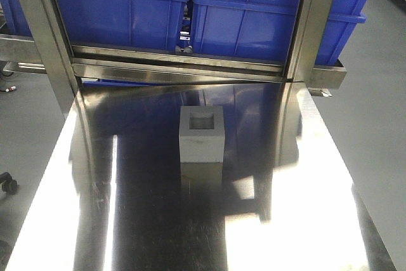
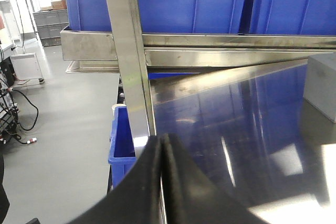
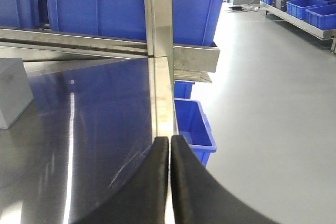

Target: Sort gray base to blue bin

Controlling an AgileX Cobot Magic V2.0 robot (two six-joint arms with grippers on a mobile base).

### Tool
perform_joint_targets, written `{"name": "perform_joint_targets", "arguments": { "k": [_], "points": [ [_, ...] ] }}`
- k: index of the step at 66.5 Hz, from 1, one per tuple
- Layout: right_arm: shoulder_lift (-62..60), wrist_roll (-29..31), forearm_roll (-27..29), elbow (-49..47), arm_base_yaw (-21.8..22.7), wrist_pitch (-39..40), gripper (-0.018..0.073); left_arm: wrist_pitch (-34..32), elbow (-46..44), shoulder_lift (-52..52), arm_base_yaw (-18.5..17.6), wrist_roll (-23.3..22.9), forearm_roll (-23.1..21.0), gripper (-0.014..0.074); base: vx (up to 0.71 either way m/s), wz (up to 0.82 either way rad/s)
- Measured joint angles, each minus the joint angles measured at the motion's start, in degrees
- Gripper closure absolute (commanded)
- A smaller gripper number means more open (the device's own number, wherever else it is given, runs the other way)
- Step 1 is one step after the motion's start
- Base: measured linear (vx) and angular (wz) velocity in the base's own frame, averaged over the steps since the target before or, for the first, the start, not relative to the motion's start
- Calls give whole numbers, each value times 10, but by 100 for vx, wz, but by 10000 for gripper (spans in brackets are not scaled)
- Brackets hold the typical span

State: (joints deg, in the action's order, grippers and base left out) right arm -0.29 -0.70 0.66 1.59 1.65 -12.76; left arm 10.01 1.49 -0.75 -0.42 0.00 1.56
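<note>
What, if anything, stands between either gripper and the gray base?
Nothing visible: only open steel table lies between the left gripper and the right gripper, both shut, and the gray base.

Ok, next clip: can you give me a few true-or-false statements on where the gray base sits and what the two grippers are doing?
1. The gray base stands on the steel table with its recess facing up. True.
2. The left gripper holds the gray base. False: its fingers are pressed together on nothing, and the base sits apart on the table.
3. The right gripper is shut and empty. True.
4. The gray base lies inside a blue bin. False: it is on the table, in front of the rack that carries the bins.
</note>
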Motion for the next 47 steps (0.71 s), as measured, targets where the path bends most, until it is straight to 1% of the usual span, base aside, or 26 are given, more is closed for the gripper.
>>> {"name": "perform_joint_targets", "arguments": {
  "k": [47],
  "points": [
    [0,0,0,0,0,0,564,0,0,0,0,0,0,603,0,0]
  ]
}}
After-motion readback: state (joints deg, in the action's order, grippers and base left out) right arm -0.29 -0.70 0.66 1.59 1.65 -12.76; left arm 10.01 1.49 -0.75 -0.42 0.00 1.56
